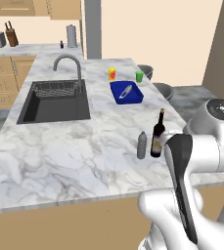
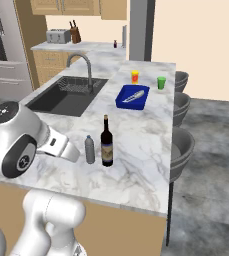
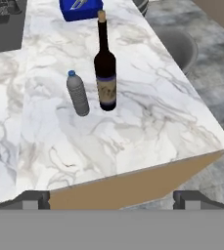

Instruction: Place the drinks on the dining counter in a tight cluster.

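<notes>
Marble-topped table (image 3: 147, 122) carries the wine bottle (image 3: 105, 68) and the small grey bottle (image 3: 77, 93) upright and just beside each other near its front edge, long axes vertical, necks up, ahead of and below the gripper (image 3: 111, 197), whose jaws hang spread wide and empty.

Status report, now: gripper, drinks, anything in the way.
Gripper open, empty, off the dining counter edge. Wine bottle and grey bottle upright, side by side, apart. Small reddish bottle sits on the far counter. Path clear.
</notes>
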### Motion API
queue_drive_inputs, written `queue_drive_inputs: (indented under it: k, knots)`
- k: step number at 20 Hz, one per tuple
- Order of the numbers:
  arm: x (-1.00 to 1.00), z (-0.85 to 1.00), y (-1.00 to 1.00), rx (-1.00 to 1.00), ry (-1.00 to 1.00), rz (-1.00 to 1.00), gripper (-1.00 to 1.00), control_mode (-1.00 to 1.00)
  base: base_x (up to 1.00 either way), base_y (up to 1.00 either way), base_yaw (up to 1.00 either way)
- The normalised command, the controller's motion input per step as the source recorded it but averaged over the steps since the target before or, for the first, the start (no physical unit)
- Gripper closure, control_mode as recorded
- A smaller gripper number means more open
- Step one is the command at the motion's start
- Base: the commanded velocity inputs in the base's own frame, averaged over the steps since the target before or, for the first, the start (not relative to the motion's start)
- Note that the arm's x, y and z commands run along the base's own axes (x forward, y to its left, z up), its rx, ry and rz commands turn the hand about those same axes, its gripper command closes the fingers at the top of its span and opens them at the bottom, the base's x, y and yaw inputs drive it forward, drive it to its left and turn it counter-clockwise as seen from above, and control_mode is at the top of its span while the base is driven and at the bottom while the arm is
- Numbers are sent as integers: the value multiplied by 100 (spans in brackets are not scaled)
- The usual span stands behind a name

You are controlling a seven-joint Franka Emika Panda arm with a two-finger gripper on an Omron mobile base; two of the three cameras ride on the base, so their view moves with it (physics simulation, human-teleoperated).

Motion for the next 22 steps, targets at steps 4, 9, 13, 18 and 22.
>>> queue_drive_inputs:
  k: [4,9,13,18,22]
  knots:
    - [-21,0,0,0,0,0,-100,100,-33,1,1]
    - [0,0,0,0,0,0,-100,100,-83,77,-1]
    - [0,0,0,0,0,0,-100,100,-59,100,-14]
    - [0,0,0,0,0,0,-100,100,-46,100,-21]
    - [0,0,0,0,0,0,-100,100,-21,100,-24]
